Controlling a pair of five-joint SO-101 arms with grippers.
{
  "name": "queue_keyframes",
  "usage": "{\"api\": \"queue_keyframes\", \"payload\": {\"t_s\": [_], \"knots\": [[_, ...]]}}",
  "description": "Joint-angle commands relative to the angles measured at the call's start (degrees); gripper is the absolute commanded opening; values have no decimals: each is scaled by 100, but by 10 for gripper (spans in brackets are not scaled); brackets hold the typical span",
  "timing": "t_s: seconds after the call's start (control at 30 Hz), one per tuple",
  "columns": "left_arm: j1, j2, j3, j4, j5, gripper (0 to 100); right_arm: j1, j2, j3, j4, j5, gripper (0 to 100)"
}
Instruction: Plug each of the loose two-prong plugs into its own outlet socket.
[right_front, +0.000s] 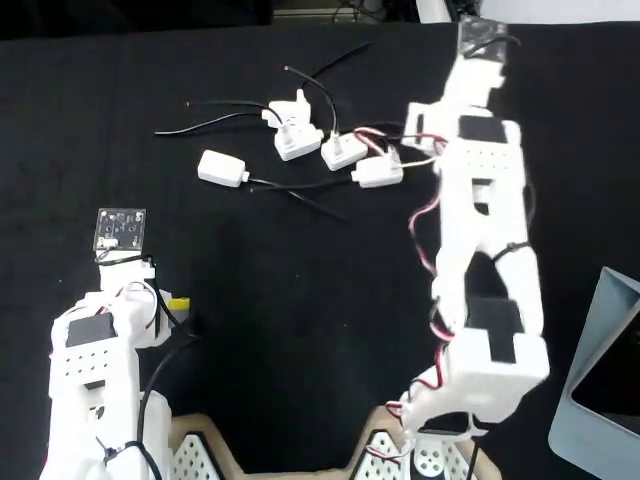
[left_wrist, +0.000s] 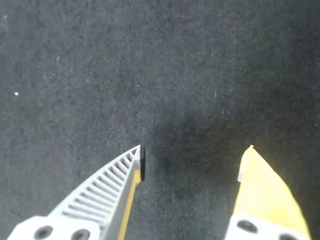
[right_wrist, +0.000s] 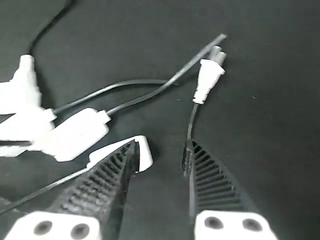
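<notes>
Plainly white 2-prong plug (right_wrist: 209, 75), thin black cord (right_wrist: 191, 119)

One white socket (right_wrist: 146, 156) is partly hidden behind a finger of the right gripper (right_wrist: 162, 145); other white pieces (right_wrist: 15, 97) are cut off by the edge.

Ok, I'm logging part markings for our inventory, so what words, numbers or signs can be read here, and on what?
No text can be read anywhere in these views.
The white two-prong plug: plain, no print showing.
The white plastic socket blocks: plain faces, no marks.
The small square circuit board on the left arm: pale specks, too blurred to read.
</notes>
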Motion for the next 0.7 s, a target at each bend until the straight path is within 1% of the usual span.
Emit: {"api": "queue_keyframes", "payload": {"t_s": [0.0,0.3,0.5,0.67], "knots": [[-57,-105,-22,-114,44,309,281,391,-541,35,-53,136],[-57,-105,-13,-114,44,309,378,2229,-1771,53,-70,135],[-57,-105,-13,-114,44,309,378,3011,-2378,62,-53,129],[-57,-105,-13,-114,44,309,413,3284,-2686,264,-26,9]]}}
